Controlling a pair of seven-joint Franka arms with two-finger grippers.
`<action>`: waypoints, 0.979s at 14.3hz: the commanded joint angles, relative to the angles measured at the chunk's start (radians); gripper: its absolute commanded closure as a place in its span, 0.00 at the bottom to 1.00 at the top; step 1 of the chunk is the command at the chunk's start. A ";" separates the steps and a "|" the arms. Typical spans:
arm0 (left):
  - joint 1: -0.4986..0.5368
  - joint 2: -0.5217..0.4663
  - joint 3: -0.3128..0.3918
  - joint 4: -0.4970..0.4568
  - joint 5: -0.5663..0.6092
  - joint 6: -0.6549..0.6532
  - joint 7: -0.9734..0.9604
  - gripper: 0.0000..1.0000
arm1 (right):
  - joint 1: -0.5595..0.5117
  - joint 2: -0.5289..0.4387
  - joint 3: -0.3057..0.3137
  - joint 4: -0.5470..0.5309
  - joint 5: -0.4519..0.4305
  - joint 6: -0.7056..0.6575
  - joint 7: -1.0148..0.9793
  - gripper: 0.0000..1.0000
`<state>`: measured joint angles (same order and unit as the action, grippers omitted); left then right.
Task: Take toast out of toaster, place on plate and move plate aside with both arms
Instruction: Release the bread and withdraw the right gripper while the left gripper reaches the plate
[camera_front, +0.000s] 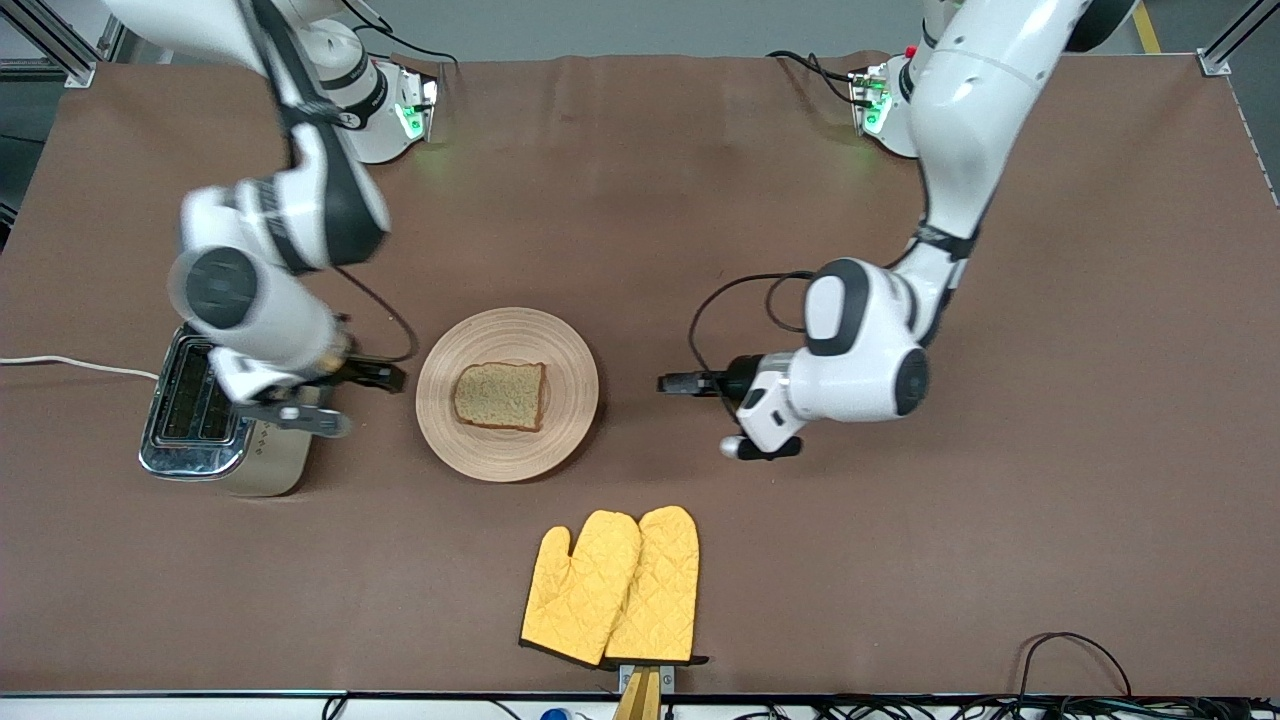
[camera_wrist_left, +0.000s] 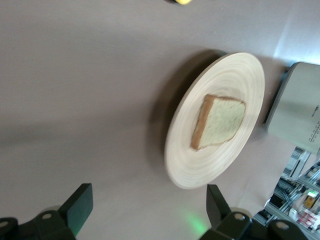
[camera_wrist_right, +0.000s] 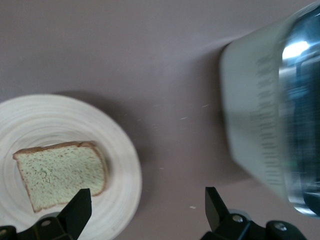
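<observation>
The toast lies flat on the round light-wood plate in the middle of the table. My right gripper is open and empty, high over the table between the toaster and the plate. Its wrist view shows the toast and the plate just past one fingertip of the gripper. My left gripper is open and empty, well above the table beside the plate toward the left arm's end. In its wrist view, the plate and toast lie ahead of the gripper.
A chrome toaster stands toward the right arm's end, with a white cable running off the table edge. It also shows in the right wrist view and the left wrist view. Two yellow quilted oven mitts lie nearer the front camera than the plate.
</observation>
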<state>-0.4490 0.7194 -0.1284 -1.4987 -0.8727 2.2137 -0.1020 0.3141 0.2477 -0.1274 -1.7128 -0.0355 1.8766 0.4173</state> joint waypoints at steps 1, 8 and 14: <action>-0.083 0.122 0.000 0.103 -0.069 0.117 0.019 0.00 | -0.108 -0.047 0.022 0.100 0.005 -0.123 -0.104 0.00; -0.230 0.316 -0.002 0.227 -0.147 0.331 0.047 0.09 | -0.314 -0.232 0.022 0.111 0.008 -0.301 -0.351 0.00; -0.237 0.313 -0.002 0.221 -0.147 0.340 0.097 1.00 | -0.392 -0.255 0.022 0.101 0.084 -0.304 -0.494 0.00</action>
<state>-0.6802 1.0218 -0.1328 -1.2974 -1.0016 2.5456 -0.0273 -0.0670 0.0052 -0.1271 -1.5865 0.0201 1.5547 -0.0655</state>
